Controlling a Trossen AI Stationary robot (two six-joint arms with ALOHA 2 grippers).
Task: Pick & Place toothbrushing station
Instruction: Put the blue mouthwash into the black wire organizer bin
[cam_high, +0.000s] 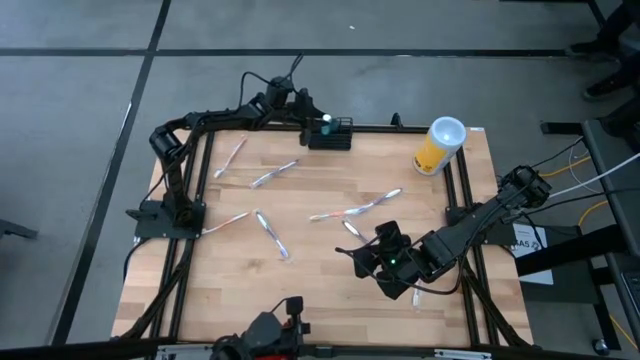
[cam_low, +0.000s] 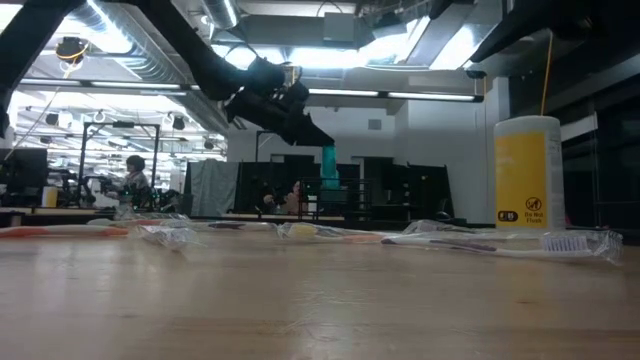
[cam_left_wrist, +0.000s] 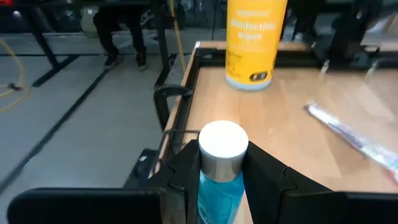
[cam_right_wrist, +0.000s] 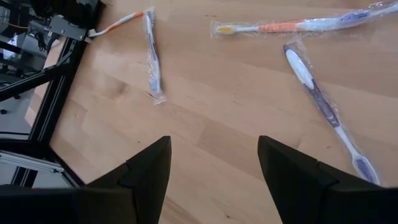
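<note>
The toothbrushing station (cam_high: 331, 135), a small black rectangular rack with slots, sat at the table's far edge, left of the yellow cup (cam_high: 440, 146). It stood flat, with a blue bottle (cam_left_wrist: 219, 180) held above it in the left gripper.

Yellow canister (cam_left_wrist: 256, 42), standing at the table's corner: label reads "Disinfecting Wipes". On its side, a crossed-circle symbol with "Do Not Flush" (cam_low: 534, 210) beneath.
</note>
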